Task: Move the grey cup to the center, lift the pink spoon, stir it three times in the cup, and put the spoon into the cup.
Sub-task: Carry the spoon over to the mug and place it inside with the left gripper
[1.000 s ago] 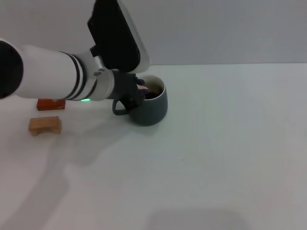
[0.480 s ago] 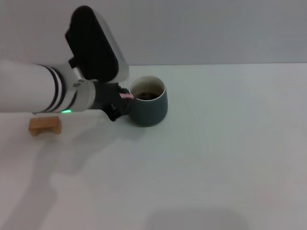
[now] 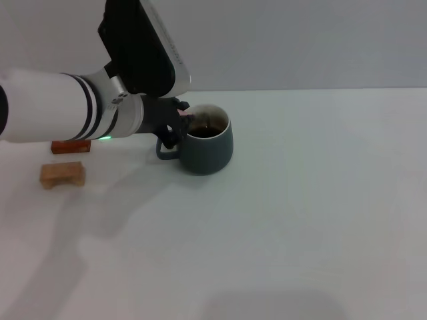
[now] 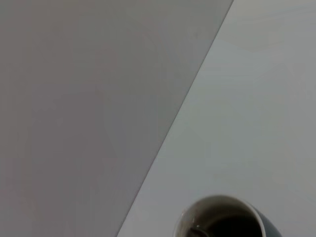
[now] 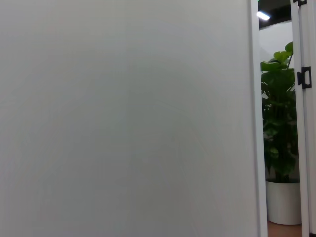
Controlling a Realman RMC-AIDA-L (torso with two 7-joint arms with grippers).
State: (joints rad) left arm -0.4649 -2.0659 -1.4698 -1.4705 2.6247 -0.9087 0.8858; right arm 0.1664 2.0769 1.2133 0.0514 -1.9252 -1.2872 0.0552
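Note:
The grey cup (image 3: 208, 150) stands on the white table left of the middle, its handle turned to the left and dark liquid inside. My left gripper (image 3: 179, 123) is at the cup's left rim, above the handle, shut on the pink spoon (image 3: 183, 115); only a bit of pink handle shows between the black fingers. In the left wrist view the cup's rim (image 4: 224, 219) shows with the spoon's dark tip inside by the white wall. My right gripper is out of view.
An orange-red block (image 3: 70, 147) and a tan wooden block (image 3: 62, 174) lie at the left, beside and under my left arm. The white table (image 3: 313, 200) stretches to the right and front of the cup. A grey wall stands behind.
My left gripper with the spoon swung left away from the cup's opening, then back right to the cup's left rim. The cup stayed in place.

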